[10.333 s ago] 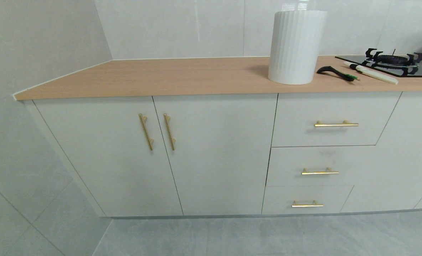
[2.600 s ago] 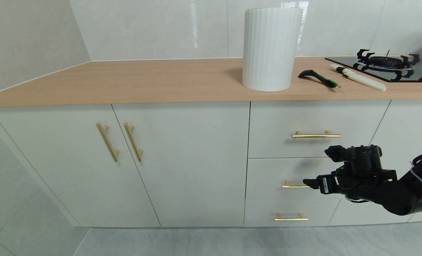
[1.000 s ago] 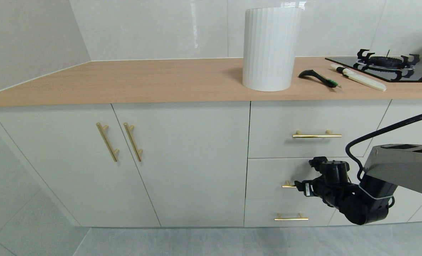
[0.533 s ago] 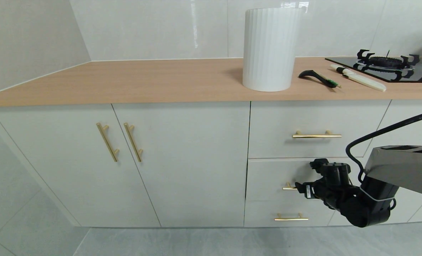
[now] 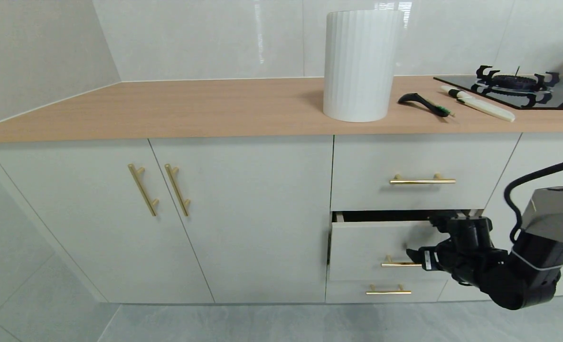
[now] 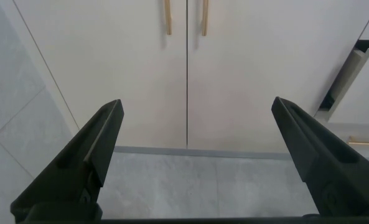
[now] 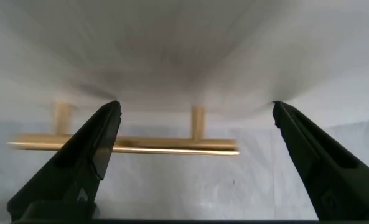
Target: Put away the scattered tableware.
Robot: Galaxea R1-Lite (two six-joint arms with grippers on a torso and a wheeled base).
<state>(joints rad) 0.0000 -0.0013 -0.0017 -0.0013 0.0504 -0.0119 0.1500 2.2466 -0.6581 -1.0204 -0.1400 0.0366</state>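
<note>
Since half a second ago the middle drawer has slid out, drawn by our right hand at its brass handle. We see its fingers spread, seemingly hooking it. Black ladle and knife wait on the far tabletop, presumably bound inside.

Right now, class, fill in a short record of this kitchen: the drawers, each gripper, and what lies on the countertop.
Drawers: middle drawer partly open; top drawer and bottom drawer shut.
Right gripper: by the middle drawer's handle, fingers apart.
Left gripper: fingers apart, facing the cabinet doors.
Countertop: white ribbed container, black-handled utensil, white knife.
Drawer contents: cannot tell.
</note>
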